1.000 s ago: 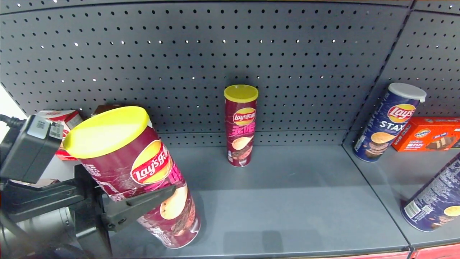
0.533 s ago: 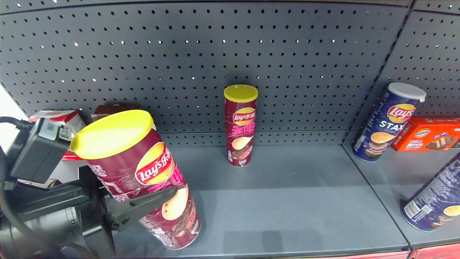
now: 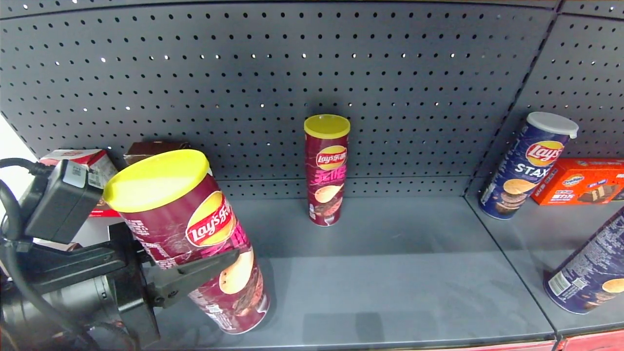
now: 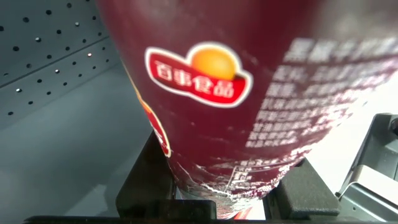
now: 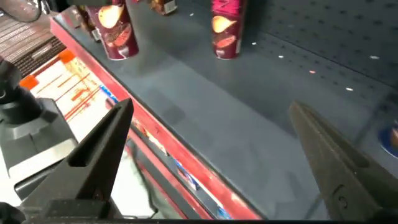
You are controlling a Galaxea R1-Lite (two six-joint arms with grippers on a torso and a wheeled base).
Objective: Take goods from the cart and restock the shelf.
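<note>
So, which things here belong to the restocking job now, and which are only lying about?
Job in hand: maroon can held in the left pincer; grey shelf; matching can standing at the back.
Lying about: blue can with white lid; second blue can; orange box; red-and-white boxes at the left.

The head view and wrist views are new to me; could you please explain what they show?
This is a two-armed robot restocking a shelf. The wide picture comes from its head camera; the others from cameras on its wrists. The left gripper is shut on a maroon cylindrical crisp can with a yellow lid, tilted over the grey metal shelf. A matching can stands upright at the back; a blue can with a white lid and an orange box sit further right. The right gripper is open before the shelf's edge.
</note>
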